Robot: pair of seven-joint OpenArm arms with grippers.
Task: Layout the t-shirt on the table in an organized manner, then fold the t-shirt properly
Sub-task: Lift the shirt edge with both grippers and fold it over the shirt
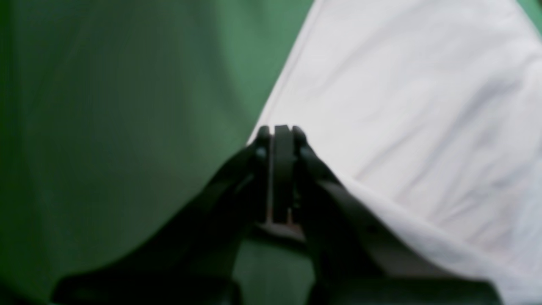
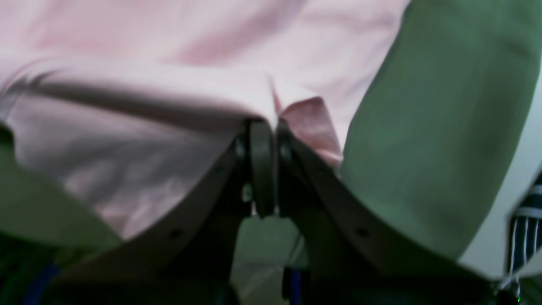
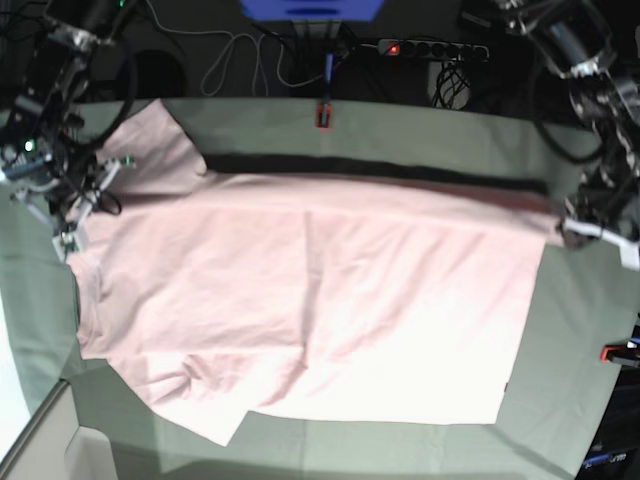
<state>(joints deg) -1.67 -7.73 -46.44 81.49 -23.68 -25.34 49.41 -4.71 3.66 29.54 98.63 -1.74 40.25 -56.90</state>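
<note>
- A black power strip with a lit red switch lies beyond the far edge, cables running off beside it.
- A white cable loops near it.
- A blue box sits at the top, centre.
- Striped dark-and-white fabric shows off to one side.

A power strip and cables lie in the dark background.

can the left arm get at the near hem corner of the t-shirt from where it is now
Probably not right away: the left gripper is shut on the t-shirt at its far corner. Nothing lies between it and the near corner, but it would have to let go first.
</note>
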